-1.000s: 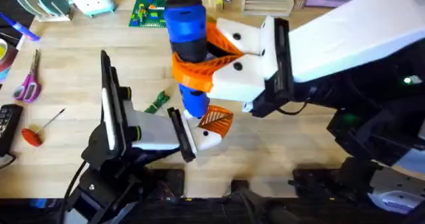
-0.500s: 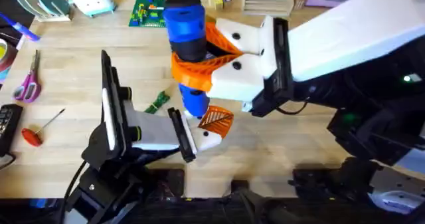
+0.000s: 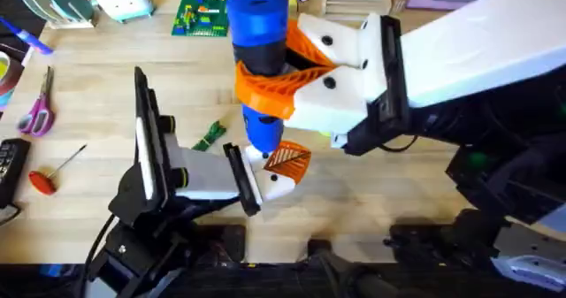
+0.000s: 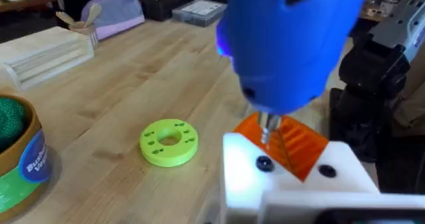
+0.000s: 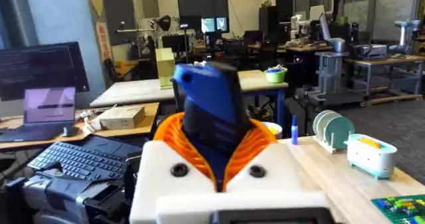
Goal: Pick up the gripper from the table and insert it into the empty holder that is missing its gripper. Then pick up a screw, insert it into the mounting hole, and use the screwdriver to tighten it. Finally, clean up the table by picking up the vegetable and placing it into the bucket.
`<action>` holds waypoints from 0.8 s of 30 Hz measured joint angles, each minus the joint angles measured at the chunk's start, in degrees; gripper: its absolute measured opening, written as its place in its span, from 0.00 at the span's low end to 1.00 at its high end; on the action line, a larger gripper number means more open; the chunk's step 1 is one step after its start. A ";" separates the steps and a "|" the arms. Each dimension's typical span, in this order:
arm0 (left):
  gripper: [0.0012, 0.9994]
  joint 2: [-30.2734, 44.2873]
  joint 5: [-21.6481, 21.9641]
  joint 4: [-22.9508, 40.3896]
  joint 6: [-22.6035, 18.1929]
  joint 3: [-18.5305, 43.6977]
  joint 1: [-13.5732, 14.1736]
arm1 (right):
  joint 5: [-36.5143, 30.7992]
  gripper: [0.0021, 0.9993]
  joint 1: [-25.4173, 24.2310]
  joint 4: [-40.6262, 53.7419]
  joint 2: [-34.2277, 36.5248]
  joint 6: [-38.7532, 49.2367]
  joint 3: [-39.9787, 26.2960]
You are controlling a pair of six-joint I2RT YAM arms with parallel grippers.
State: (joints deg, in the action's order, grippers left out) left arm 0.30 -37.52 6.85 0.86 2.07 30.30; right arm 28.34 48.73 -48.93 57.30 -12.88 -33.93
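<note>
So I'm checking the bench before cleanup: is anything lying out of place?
The vegetable lies loose on the table beside the left arm, not in the bucket. Otherwise nothing stands out: the screwdriver, clamped upright in the right gripper, has its bit over the holder.

My things sit on a light wood table (image 3: 88,86). Near its left edge lie pink scissors (image 3: 37,112) and a thin tool with a red handle (image 3: 44,179). The little green vegetable (image 3: 209,136) lies near the middle. A lime-green ring (image 4: 169,141) lies flat too, with the bucket (image 4: 20,161) near it, holding something green, I think.
</note>
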 joint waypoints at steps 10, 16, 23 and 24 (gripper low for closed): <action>0.00 0.00 0.00 0.00 0.00 0.00 0.00 | 0.00 0.02 -0.02 0.46 1.25 -0.05 0.00; 0.00 0.02 0.00 0.00 0.00 0.00 0.00 | 0.02 0.02 0.00 0.57 1.60 -0.39 0.00; 0.00 0.02 0.00 0.00 0.00 0.00 0.00 | 0.00 0.02 0.00 0.57 1.60 -0.51 0.00; 0.00 0.02 0.00 0.00 0.00 0.00 0.00 | 0.01 0.02 0.00 0.57 1.60 -0.62 0.00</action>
State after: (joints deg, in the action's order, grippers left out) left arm 0.32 -37.52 6.85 0.86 2.07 30.30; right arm 28.35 48.73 -48.36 58.89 -13.51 -33.93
